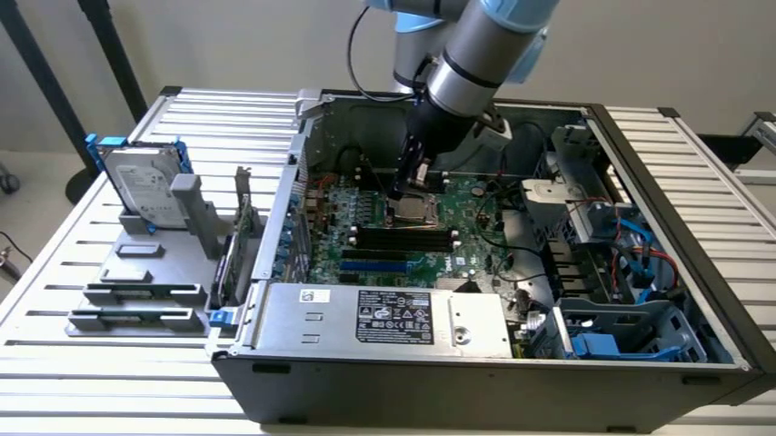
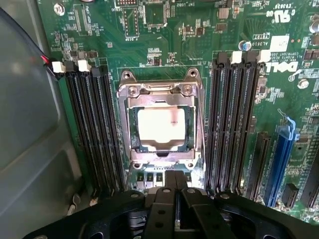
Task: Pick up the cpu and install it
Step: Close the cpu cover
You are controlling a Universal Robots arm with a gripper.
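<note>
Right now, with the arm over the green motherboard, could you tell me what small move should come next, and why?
Probably a short straight lift away from the green board. The small square silvery-topped cpu lies flat inside the metal socket frame, and the black gripper, shut and holding nothing, hangs close to it; black memory slots flank the socket, so rising straight should avoid them.

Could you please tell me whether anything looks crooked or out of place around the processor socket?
Nothing stands out. The chip sits square inside the socket frame, its edges parallel to the frame's, and the memory slots on both sides look intact.
</note>
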